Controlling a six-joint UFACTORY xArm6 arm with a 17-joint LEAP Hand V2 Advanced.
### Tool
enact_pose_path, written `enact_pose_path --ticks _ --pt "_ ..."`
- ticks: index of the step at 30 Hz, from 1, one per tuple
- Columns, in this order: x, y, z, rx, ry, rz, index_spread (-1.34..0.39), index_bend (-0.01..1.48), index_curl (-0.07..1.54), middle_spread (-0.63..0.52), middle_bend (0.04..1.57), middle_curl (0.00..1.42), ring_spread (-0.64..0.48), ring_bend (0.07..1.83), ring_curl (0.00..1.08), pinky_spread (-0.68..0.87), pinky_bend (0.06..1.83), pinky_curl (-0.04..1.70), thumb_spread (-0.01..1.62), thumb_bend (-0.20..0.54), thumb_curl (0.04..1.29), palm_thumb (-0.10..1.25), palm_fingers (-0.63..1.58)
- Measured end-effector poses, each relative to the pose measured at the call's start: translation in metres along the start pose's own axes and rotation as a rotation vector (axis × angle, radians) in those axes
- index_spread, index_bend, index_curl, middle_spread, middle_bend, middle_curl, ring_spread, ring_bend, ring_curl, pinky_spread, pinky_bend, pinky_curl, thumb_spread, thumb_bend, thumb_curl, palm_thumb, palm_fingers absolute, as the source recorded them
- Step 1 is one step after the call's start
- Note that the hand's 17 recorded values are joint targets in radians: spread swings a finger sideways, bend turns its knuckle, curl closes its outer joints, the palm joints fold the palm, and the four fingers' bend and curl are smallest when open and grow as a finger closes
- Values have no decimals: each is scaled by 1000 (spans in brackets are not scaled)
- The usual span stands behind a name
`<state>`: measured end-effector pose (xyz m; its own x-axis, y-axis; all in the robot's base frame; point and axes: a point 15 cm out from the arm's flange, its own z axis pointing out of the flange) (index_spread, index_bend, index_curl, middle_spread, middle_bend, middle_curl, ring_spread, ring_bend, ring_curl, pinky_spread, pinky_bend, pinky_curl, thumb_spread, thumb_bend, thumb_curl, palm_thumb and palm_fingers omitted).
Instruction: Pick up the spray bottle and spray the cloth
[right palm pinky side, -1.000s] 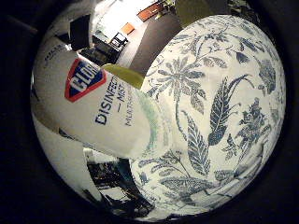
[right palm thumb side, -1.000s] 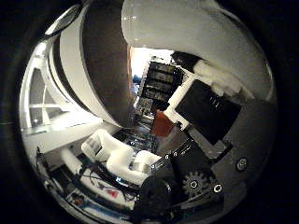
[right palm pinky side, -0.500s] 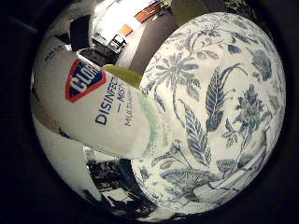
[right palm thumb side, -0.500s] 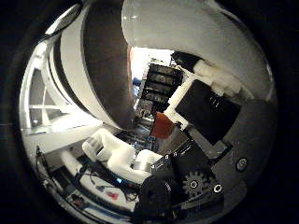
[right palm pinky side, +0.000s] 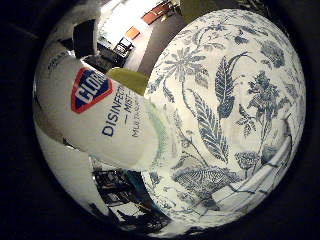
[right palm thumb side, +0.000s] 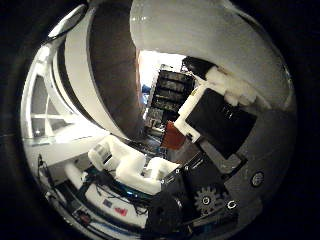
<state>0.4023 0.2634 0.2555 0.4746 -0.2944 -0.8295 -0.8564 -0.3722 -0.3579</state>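
Little finger side palm view: filled almost wholly by two things close to the palm.
Spray bottle (right palm pinky side: 107, 122): white body with a blue and red label, lying across the view, very near the camera; seen again in the thumb side view as a broad white curved surface.
Cloth (right palm pinky side: 230, 115): white with a blue print of leaves and flowers, spread beyond the bottle's body; bottle overlaps its edge in the picture, contact between them not determinable.
Yellow-green patch (right palm pinky side: 127, 80): visible between bottle and cloth, identity not determinable.
Thumb side palm view: bottle's white surface above, hand's own parts below and to one side.
Hand (right palm thumb side: 200, 165): white and black parts, a geared piece and a dark housing visible; white fingers (right palm thumb side: 132, 167) bent, lying well apart from the bottle's curve.
Grip: bottle's body held against the palm.
Bottle nozzle and trigger: not visible in either view.
Background: shelving (right palm thumb side: 167, 92) and lit room far behind, details too small to tell.
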Motion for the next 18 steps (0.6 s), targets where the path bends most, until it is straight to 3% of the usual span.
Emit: enact_pose_path --ticks 6,9,10,12,13,15,18 --pt "-4 13 2 -26 -2 3 -302 484 670 -135 1094 566 -219 1295 534 -374 1153 936 539 -34 749 902 749" --pt "-7 15 -1 -36 11 -9 -343 322 631 -146 980 556 -238 1299 538 -420 1129 885 607 -31 731 901 538" --pt "-8 15 -2 -40 15 -14 -357 306 619 -153 935 551 -242 1303 542 -412 1042 864 693 -29 712 890 439" --pt "-11 16 -4 -46 25 -22 -370 379 623 -160 955 563 -229 1210 526 -302 807 831 837 -31 671 846 249" --pt "-11 16 -4 -48 26 -22 -362 400 611 -154 920 552 -196 1083 486 -153 730 798 902 -36 636 803 128" --pt "-11 19 -6 -62 37 -31 -350 400 585 -129 837 521 -139 972 444 40 692 757 956 -37 592 760 57" --pt "-15 20 -11 -71 57 -52 -303 349 518 -36 641 440 65 720 342 335 644 649 1016 -35 500 660 -29"
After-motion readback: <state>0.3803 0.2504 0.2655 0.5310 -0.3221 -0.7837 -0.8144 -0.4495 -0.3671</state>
